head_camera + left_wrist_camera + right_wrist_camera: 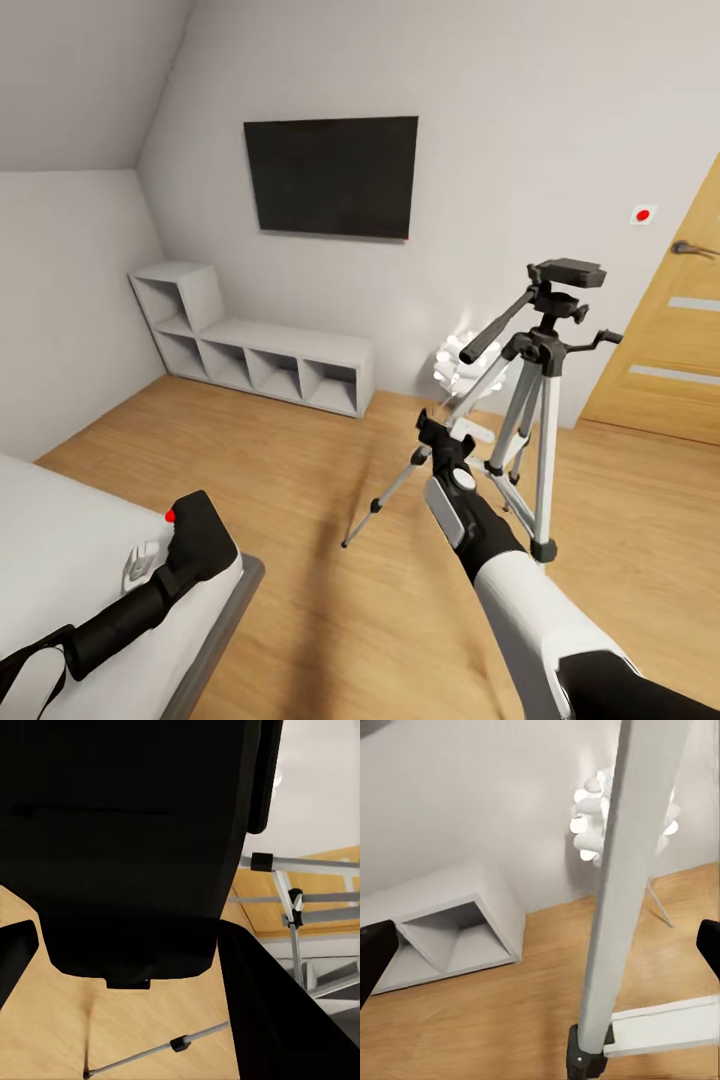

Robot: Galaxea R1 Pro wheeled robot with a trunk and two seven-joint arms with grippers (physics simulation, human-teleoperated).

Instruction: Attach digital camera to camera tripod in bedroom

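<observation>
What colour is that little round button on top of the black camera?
Bright red. The round button on the matte-black camera shows best in the head view.

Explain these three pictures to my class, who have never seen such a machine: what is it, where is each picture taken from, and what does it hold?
A simulated two-armed robot stands in a bedroom. The wide picture comes from its head camera; the other two sit near each claw. The left claw grips the digital camera, red button up, over a bed; up close its black body blocks much of the left wrist view. The right claw is open, reaching toward the camera tripod, whose silver leg stands between its fingertips.
</observation>
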